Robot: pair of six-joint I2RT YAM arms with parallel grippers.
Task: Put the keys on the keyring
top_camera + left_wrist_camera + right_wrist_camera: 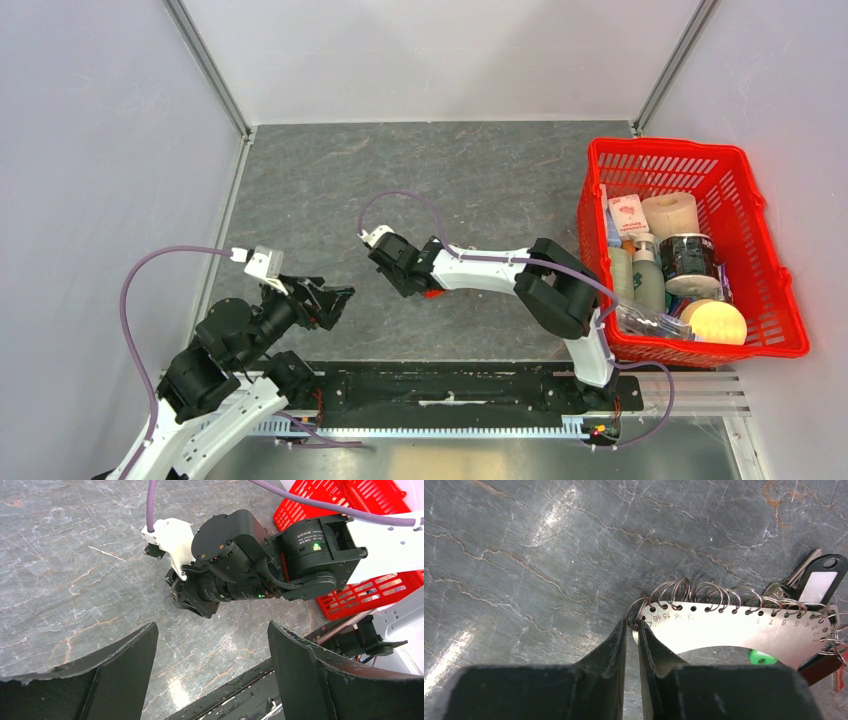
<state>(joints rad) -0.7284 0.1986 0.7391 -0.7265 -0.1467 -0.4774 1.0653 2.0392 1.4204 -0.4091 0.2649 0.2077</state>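
Your right gripper (633, 625) pinched shut on the end loop of the keyring (724, 627) (a numbered metal arc), on the table (480, 180), keys (806, 562) at its far end, your left gripper (211, 627) spread open, empty, red basket (660, 160) holding bottles (640, 275), paper roll (670, 212), jar (688, 258).

Bright overhead light, glare patches, sharp.

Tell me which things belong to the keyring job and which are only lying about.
Job: curved steel plate with numbered holes and wire rings; silver key with black plastic tag; small green plastic tag.
Lying about: red plastic basket holding bottles and a paper roll.
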